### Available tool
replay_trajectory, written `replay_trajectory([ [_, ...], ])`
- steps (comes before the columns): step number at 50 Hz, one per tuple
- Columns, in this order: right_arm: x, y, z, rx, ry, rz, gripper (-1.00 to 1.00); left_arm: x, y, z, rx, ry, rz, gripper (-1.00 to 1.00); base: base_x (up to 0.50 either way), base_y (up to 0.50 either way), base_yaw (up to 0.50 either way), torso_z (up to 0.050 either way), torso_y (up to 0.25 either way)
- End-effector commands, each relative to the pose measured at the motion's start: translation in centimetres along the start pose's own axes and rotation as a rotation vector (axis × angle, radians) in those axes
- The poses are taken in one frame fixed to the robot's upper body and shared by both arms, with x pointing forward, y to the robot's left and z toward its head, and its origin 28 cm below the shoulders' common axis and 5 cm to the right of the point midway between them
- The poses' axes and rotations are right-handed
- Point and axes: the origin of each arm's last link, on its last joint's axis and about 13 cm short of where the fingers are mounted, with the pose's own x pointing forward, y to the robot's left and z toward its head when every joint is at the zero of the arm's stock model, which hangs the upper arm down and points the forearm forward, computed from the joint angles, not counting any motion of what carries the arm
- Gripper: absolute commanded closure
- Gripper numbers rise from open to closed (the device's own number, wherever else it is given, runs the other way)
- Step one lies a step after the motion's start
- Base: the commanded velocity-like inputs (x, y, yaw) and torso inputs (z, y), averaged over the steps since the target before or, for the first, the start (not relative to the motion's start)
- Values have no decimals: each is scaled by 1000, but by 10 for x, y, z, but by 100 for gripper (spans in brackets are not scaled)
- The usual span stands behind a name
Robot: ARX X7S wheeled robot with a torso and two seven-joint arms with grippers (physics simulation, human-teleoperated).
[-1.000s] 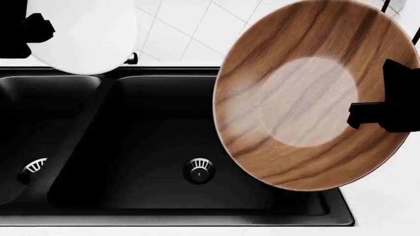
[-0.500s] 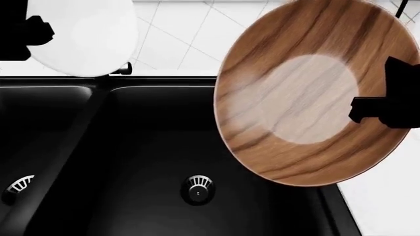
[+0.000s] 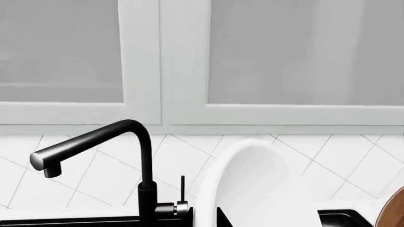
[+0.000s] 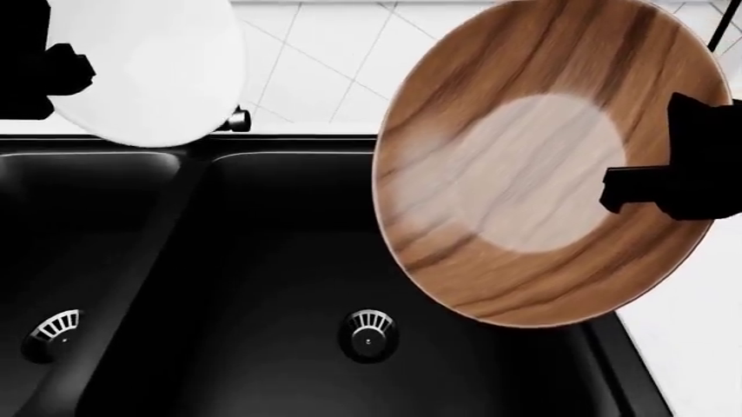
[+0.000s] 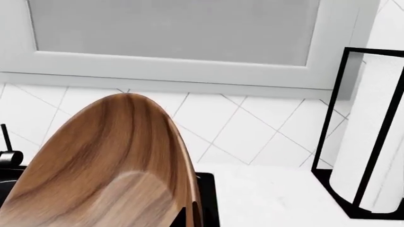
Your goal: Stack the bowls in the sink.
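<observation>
The sink (image 4: pixel 232 261) now fills more of the head view than in the oldest view, its right drain (image 4: pixel 368 334) sitting lower in frame; the view has closed in over the basins, which suggests placement is near but not begun. Both basins hold nothing but their drains. The wooden bowl (image 4: pixel 545 165) hangs tilted above the sink's right basin and right rim, its position in the view little changed, clamped at its right edge by the right gripper (image 4: pixel 649 187). The white bowl (image 4: pixel 145 65) is held above the sink's back-left rim, beside the faucet (image 3: pixel 126 156), by the left gripper (image 4: pixel 52 69), closed on its edge. The bowls remain well apart, unstacked.
</observation>
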Motion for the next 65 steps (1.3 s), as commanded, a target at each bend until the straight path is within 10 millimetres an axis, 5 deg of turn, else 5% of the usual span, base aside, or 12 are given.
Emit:
replay_trajectory([
  [1, 1, 5, 11, -33, -32, -8, 100, -6, 1, 4, 6, -26, 2, 100, 0, 0, 0, 0, 0],
  [21, 18, 31, 33, -132, -24, 11, 100, -30, 4, 25, -14, -104, 31, 100, 0, 0, 0, 0, 1],
  [49, 26, 46, 33, -155, 57, 97, 100, -40, 6, 33, -2, -119, 43, 100, 47, 0, 0, 0, 1],
  [65, 52, 68, 21, -101, 168, 184, 100, -40, 6, 32, -1, -116, 42, 100, 0, 0, 0, 0, 1],
])
